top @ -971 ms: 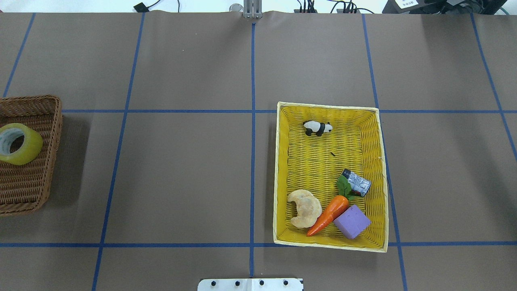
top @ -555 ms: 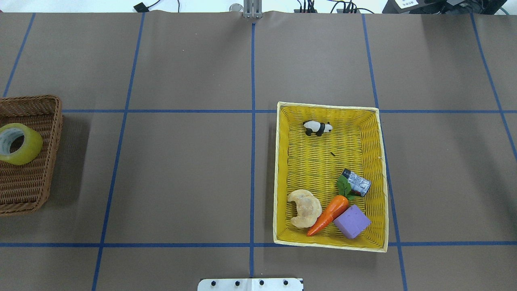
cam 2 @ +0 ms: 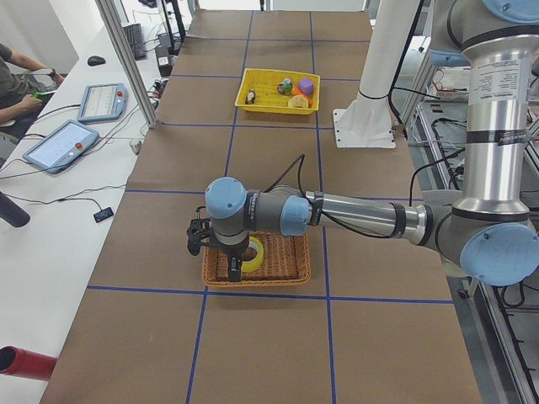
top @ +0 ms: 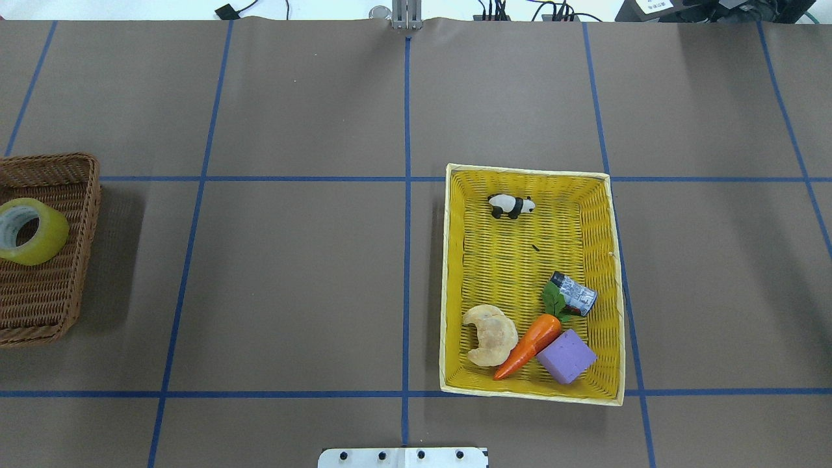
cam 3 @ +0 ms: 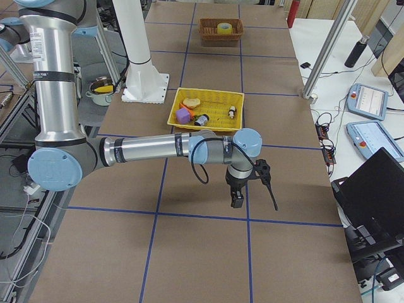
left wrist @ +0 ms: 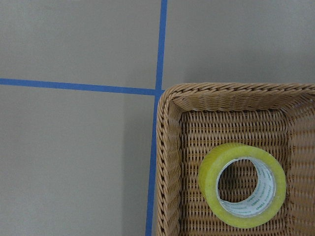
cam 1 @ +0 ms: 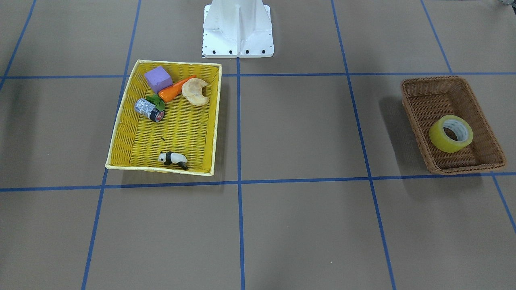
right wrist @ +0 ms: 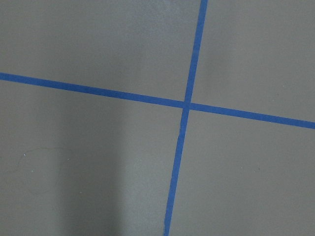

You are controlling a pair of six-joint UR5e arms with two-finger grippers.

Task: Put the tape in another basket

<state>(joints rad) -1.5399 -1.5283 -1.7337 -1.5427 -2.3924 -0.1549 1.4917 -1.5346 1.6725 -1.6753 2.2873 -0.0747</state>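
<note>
tape [top: 27,231] in basket [top: 40,305], table [top: 292,273] 9 o'clock | left pincer [cam 2: 221,252] near basket, grip: empty, open or closed cannot tell | right pincer [cam 3: 243,189] grip: empty, open or closed cannot tell

The tape [top: 47,243] lies in the brown basket [top: 39,300], well apart from the yellow basket [top: 507,260].

Yellow woven tray [top: 455,279] on brown-papered surface [top: 292,279], blue grid lines [top: 407,117] across. Holds panda figurine [top: 511,205] alone at far end. Packs near end: bread roll [top: 491,335], toy carrot [top: 530,343] wedged between roll and purple block [top: 567,356], silver-blue cylinder [top: 574,294] on its side by carrot leaves. Off to the side: two teach pendants [cam 2: 103,102], seated person [cam 2: 13,80], laptop [cam 3: 372,202].
</note>
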